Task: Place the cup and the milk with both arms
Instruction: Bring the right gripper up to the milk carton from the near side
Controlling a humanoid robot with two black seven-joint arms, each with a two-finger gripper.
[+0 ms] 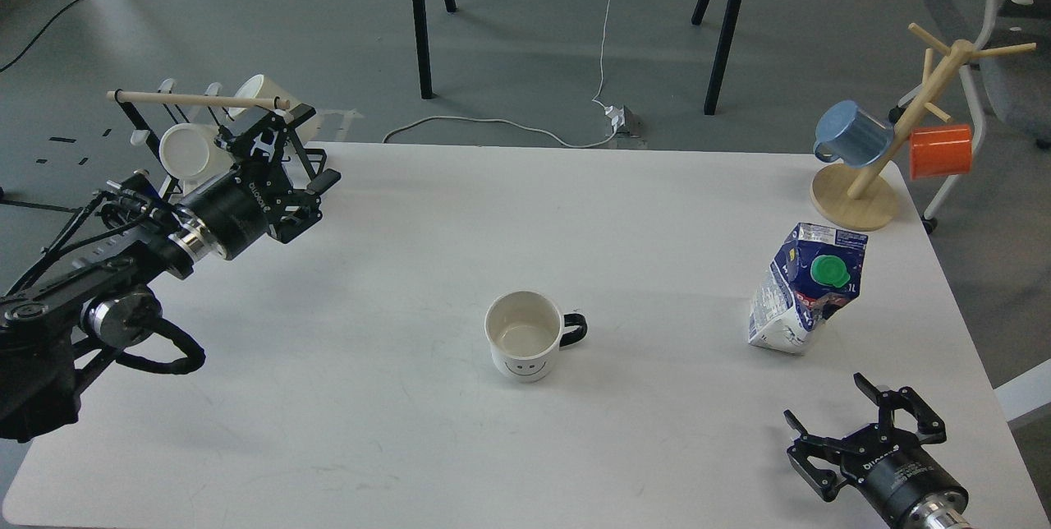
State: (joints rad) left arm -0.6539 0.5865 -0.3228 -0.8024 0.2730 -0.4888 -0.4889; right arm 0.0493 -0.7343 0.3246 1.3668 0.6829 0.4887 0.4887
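Note:
A white cup [523,335] with a smiley face and a black handle stands upright and empty at the table's middle. A blue and white milk carton [803,289] with a green cap stands, dented and leaning, at the right. My left gripper [305,153] is open and empty at the table's far left, next to the black cup rack and well left of the cup. My right gripper [824,399] is open and empty at the near right edge, just in front of the carton and apart from it.
A black wire rack [201,102] with a wooden bar and white cups [187,149] stands at the far left corner. A wooden mug tree [854,194] with a blue cup [851,133] and an orange cup [941,149] stands at the far right corner.

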